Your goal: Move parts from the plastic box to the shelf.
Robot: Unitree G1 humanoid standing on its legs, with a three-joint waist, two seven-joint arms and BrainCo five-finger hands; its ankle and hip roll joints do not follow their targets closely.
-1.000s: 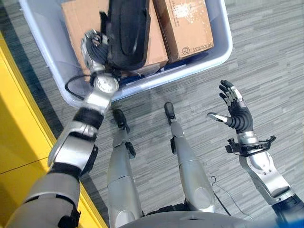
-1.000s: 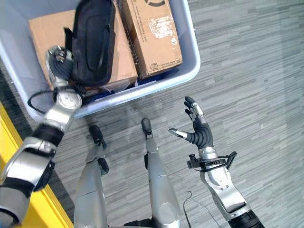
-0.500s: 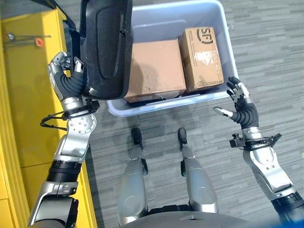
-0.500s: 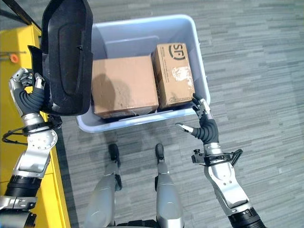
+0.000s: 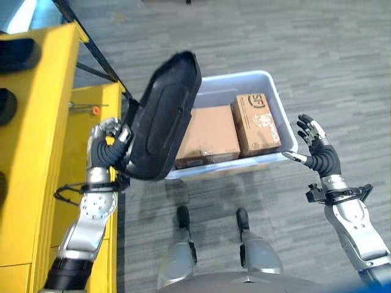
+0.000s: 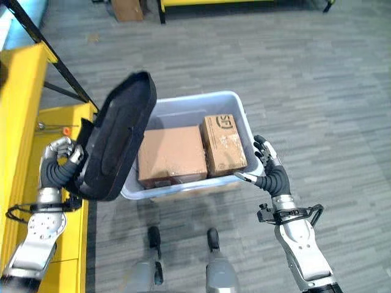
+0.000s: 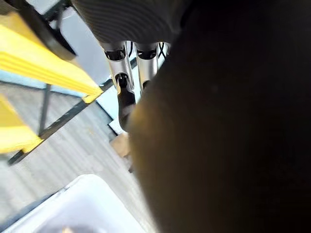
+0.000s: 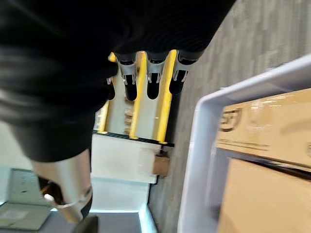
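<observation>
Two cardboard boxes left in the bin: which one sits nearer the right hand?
The narrower cardboard box, lying against the plastic bin's wall on the right hand's side. The wider box lies beyond it, toward the black part held in the left hand.

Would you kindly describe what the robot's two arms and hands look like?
Both arms are silver-grey with dark bands at the joints. The left hand and right hand have silver fingers with dark tips, and a dark ribbed cover over the back and wrist.

a warehouse or workshop floor: grey plank flooring (image 6: 317,79), a yellow steel shelf (image 5: 36,122) with black braces, a pale plastic box (image 6: 235,110) holding cardboard cartons (image 6: 171,155), and another yellow rack (image 6: 244,2) at the far side.
</observation>
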